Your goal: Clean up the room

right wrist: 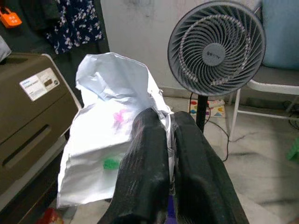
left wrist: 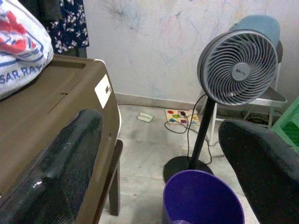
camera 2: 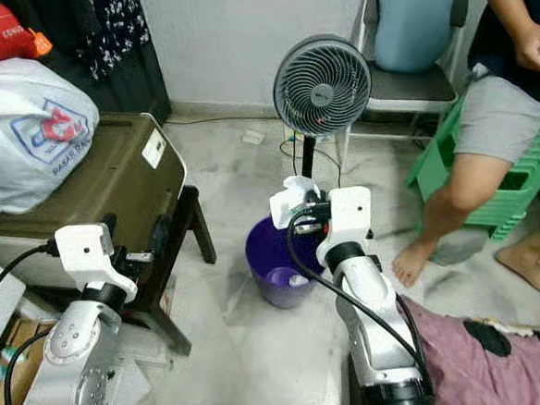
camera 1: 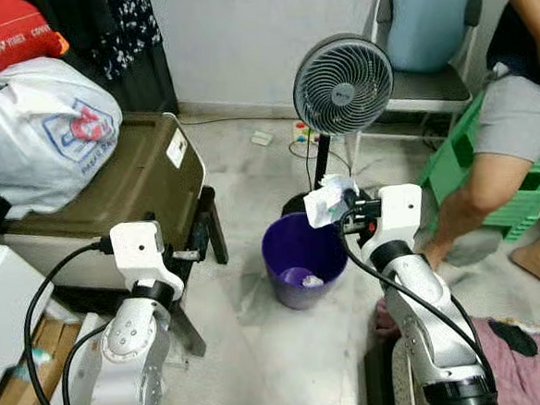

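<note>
My right gripper (camera 1: 341, 202) is shut on a crumpled white wrapper (camera 1: 327, 198) with pink and green marks (right wrist: 107, 154), held just above the far rim of a purple bin (camera 1: 303, 256). The bin stands on the floor at the foot of the fan and holds a small pale piece of litter (camera 1: 311, 280). The two black fingers (right wrist: 149, 177) pinch the wrapper's edge. My left gripper (left wrist: 159, 172) is open, raised beside a brown box (camera 1: 129, 180) and pointing toward the bin (left wrist: 201, 198).
A grey standing fan (camera 1: 342, 84) rises behind the bin, its cable trailing on the floor by a colourful board (camera 1: 304, 132). A white bag (camera 1: 38, 126) lies on the brown box. A person (camera 1: 515, 120) sits on a green stool (camera 1: 471, 165) at right. A pink cloth (camera 1: 531, 360) lies near my right arm.
</note>
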You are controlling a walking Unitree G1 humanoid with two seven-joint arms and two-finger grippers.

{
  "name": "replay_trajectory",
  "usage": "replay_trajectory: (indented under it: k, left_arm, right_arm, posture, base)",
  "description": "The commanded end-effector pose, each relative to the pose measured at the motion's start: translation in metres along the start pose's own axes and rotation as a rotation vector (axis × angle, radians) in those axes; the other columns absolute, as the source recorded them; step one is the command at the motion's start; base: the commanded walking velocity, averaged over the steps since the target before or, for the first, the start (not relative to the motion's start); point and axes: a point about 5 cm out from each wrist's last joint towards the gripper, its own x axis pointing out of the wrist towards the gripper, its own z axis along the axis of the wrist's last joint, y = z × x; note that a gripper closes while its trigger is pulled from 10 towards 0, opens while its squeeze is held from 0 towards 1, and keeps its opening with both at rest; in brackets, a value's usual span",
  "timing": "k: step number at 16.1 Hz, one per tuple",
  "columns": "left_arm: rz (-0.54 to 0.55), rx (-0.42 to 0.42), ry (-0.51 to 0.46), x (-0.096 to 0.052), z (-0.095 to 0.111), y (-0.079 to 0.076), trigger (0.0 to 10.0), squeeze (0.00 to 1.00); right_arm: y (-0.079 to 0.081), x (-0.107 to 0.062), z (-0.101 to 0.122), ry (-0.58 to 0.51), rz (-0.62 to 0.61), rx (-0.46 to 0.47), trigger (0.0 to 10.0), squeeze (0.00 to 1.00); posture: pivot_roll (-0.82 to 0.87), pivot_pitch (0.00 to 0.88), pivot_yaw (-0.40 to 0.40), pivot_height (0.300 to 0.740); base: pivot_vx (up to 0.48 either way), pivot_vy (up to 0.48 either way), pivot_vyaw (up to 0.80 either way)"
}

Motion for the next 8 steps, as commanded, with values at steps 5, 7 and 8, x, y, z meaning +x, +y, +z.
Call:
replay_trajectory:
  k: [5, 7, 8]
  left_arm:
    - [-0.01, 0.003, -0.006, 0.0015, 0.0015, 0.0, 10.0, 0.0]
    - [-0.011, 0.004, -0.006, 0.0013, 0.0016, 0.0, 10.0, 0.0]
    - [-0.011, 0.004, -0.005, 0.0012, 0.0015, 0.0001, 10.0, 0.0]
  right_arm:
    - [-0.0023, 0.002, 0.0032, -0.006, -0.011, -0.002, 10.0, 0.0]
    - [-0.0023, 0.0021, 0.0029, -0.004, -0.012, 0.003, 10.0, 0.0]
    - [-0.0021, 0.0022, 0.0029, -0.004, -0.012, 0.005, 10.0, 0.0]
  posture:
    - [-0.09, 0.042, 0.008, 0.74]
    - [-0.09, 0.042, 0.008, 0.74]
    - [-0.09, 0.041, 0.008, 0.74]
  base:
    - [0.35, 0.0, 0.0]
    - [0.356, 0.0, 0.0]
    - [0.371, 0.0, 0.0]
